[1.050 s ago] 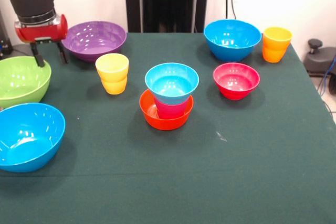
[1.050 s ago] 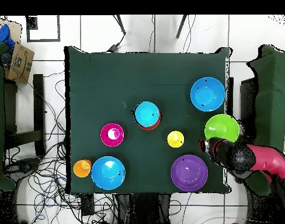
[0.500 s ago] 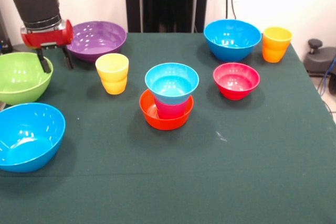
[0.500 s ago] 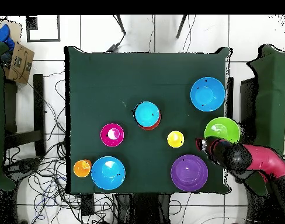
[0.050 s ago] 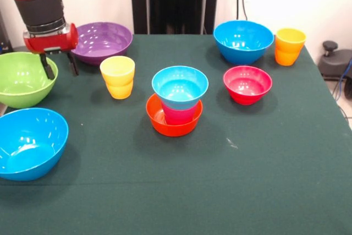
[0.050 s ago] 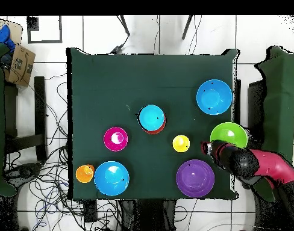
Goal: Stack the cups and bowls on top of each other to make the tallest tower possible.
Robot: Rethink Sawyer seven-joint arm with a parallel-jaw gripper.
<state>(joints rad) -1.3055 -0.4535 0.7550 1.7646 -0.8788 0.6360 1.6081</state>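
Bowls lined the left edge of the bench in the front view: a big blue bowl nearest the camera, and behind it the lime green bowl, its rim straddled by the hand. One dark finger sat inside the green rim and the other hung just outside it, so the hand was open astride that bowl's wall, the red and black arm coming down from above. Just right of the hand, at the far edge, sat the purple bowl, empty. Next came the yellow cup, upright and alone, standing apart from its neighbours. Mid-bench stood the tower: the orange bowl as base, the red-pink cup standing in it, and the light blue bowl perched on top of that cup. Further right, the small red bowl sat by itself, with the second big blue bowl behind it near the far edge. Last of all, at the far right corner, the orange cup stood upright just beside that blue bowl.
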